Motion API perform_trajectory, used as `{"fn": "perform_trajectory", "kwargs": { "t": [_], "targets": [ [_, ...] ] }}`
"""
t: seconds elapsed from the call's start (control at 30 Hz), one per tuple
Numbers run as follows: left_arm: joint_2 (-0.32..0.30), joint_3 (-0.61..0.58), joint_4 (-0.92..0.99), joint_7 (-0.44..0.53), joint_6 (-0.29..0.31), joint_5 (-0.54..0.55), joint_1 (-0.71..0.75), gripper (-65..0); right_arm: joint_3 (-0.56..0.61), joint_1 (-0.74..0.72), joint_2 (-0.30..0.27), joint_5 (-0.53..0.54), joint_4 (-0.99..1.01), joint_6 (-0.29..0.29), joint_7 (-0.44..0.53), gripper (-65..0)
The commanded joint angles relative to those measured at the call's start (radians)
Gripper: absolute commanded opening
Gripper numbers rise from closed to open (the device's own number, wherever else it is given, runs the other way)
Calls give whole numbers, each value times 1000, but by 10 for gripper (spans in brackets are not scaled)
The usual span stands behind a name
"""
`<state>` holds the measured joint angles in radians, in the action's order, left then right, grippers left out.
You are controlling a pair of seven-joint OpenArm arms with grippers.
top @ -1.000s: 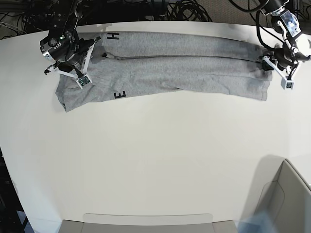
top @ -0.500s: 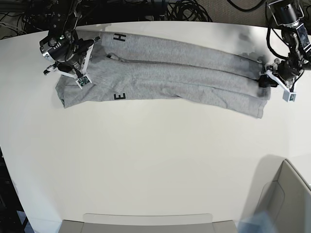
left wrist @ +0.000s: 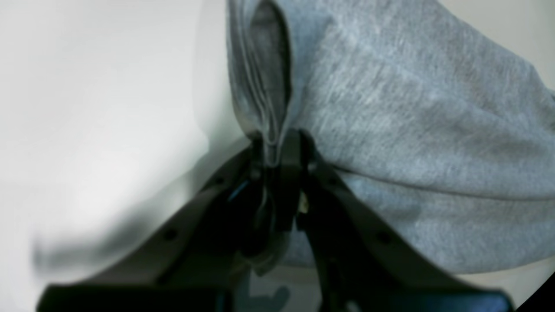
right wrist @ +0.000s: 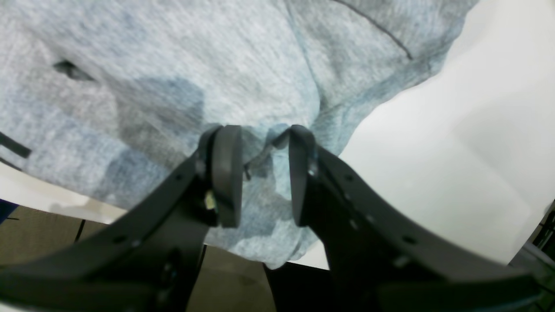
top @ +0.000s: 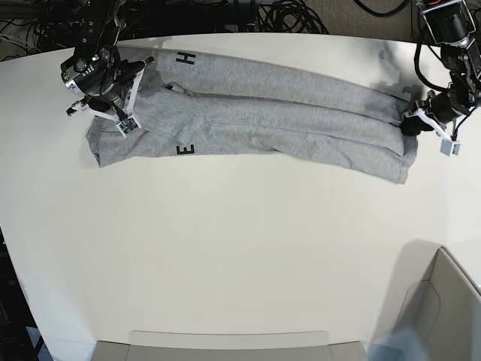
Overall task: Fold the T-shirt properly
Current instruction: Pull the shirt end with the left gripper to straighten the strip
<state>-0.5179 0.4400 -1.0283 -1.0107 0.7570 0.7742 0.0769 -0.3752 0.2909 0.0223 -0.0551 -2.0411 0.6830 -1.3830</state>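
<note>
The heather-grey T-shirt (top: 285,113) lies folded into a long band across the far side of the white table (top: 240,248), slanting down to the right. Black letters H (top: 180,58) and E (top: 186,150) show near its left end. My left gripper (top: 412,124) is at the band's right end. In the left wrist view it (left wrist: 274,151) is shut on the layered edge of the shirt (left wrist: 412,108). My right gripper (top: 113,94) is over the left end. In the right wrist view it (right wrist: 260,173) has its jaws apart over the shirt (right wrist: 173,65), with a pucker of cloth between them.
A grey bin (top: 443,308) stands at the front right corner. A grey tray edge (top: 225,346) runs along the front. Black cables (top: 285,15) lie behind the table's far edge, which is close behind the shirt.
My left gripper has pulled the shirt's right end toward the front, so the band now slants. The right gripper has stayed at the left end.
</note>
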Motion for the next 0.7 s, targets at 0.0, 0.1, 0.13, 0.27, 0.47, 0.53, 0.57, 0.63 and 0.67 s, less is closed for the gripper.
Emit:
{"fn": "perform_trajectory", "kwargs": {
  "t": [0.0,0.1,0.13,0.27,0.47,0.53,0.57,0.63,0.67],
  "targets": [
    [-14,18,19,-89,-59,-155,17,-650,-2,4,-5,1,-16,15,6,-464],
    [-52,72,19,-89,-59,-155,-2,-650,0,4,0,1,-16,15,6,-464],
    [-61,81,19,-89,-59,-155,-19,-650,0,8,1,1,-16,15,6,-464],
    [-94,85,13,-89,-59,-155,-55,-650,0,8,1,1,-16,15,6,-464],
    [-92,85,-136,-89,-59,-155,-68,-650,0,8,3,1,-16,15,6,-464],
    [-91,89,-238,-113,-59,-155,-62,-650,0,8,3,1,-16,15,6,-464],
    [-91,93,-278,-130,-59,-155,-52,-650,0,8,3,1,-16,15,6,-464],
    [-91,98,-376,-164,-59,-155,-39,-650,0,8,5,1,-16,15,6,-464],
    [-89,98,-413,-176,-59,-155,-36,-650,0,8,5,1,-16,15,6,-464]
  ]
}}
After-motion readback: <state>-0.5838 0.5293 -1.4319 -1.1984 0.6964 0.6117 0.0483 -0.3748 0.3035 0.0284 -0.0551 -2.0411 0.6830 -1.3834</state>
